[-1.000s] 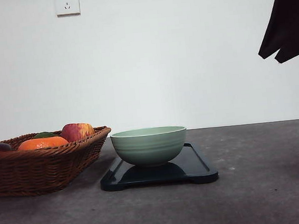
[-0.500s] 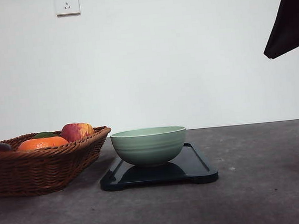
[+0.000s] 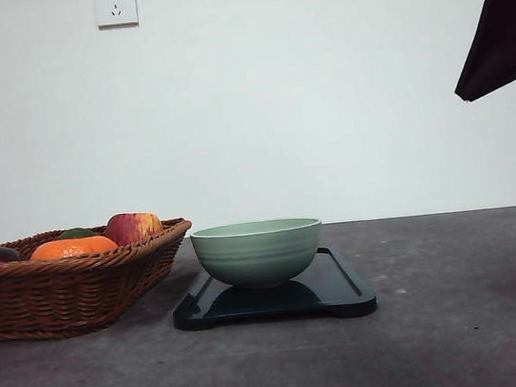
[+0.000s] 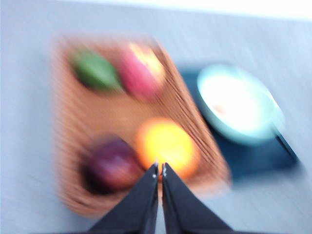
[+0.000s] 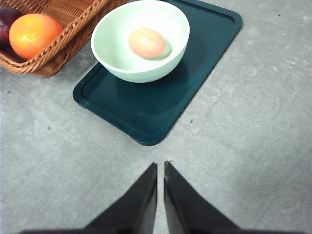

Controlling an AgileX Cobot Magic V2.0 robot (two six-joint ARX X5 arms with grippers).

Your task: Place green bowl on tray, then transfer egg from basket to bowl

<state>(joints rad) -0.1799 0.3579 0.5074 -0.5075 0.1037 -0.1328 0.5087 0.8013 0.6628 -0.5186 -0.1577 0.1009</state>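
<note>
A plain white wall [image 3: 323, 105] rises behind the far edge of the dark grey, mottled surface [image 3: 453, 321]. A white power socket [image 3: 116, 5] sits high on it. Light is soft and even.

No readable text, labels, brands or numbers in any view. Green bowl [image 3: 257, 251], tray [image 3: 340, 286] and basket [image 3: 66, 290] carry no visible markings. Wall socket [image 3: 116, 6] above the worktop's far left edge shows slots only, no print legible. Left wrist view is motion-blurred, so any fine marking there can't be made out.
</note>
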